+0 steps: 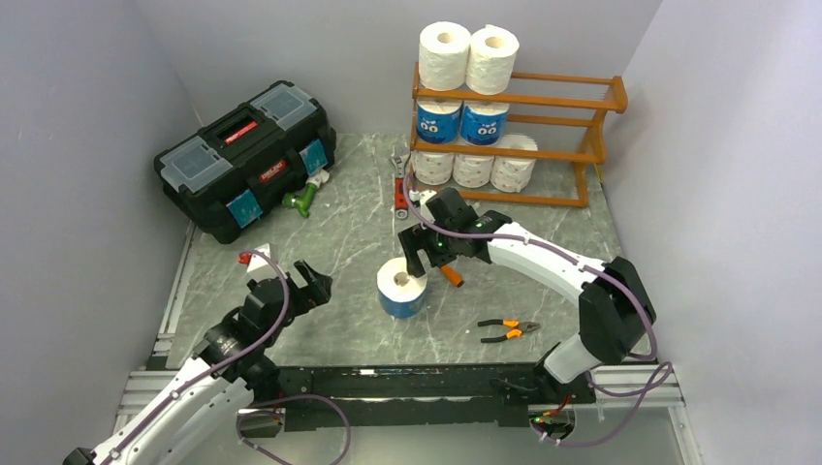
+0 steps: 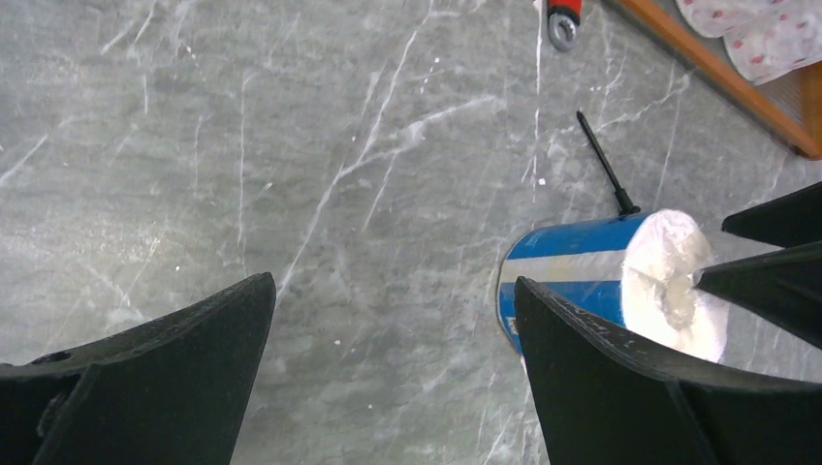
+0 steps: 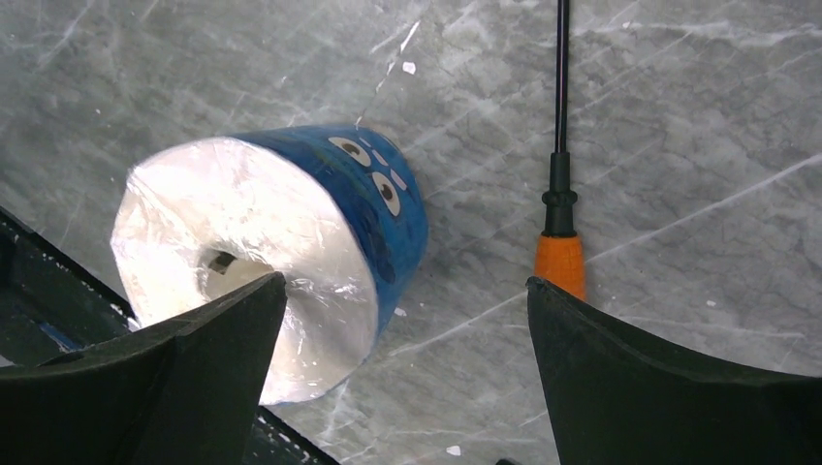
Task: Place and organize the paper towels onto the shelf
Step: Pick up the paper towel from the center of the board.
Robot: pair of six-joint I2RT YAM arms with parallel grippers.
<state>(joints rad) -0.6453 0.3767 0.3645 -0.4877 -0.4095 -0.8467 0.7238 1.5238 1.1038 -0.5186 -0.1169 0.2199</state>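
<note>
The blue-wrapped roll [image 1: 401, 288], stood upright with its core vertical, is found just near-left of the empty, wide-spread right tool [image 1: 424, 260], the likewise unclenched left tool [image 1: 312, 283] being farther off.

The top camera looks steeply down from high above the near edge of the table [image 1: 349, 208], taking in everything with the blue roll [image 1: 401, 291] near the middle, while both wrist cameras face down close over the table, the left one from that roll's left and the right one from just above it, all three sharing it.

Plain grey walls [image 1: 78, 77], grey marbled tabletop [image 1: 349, 213], even light
</note>
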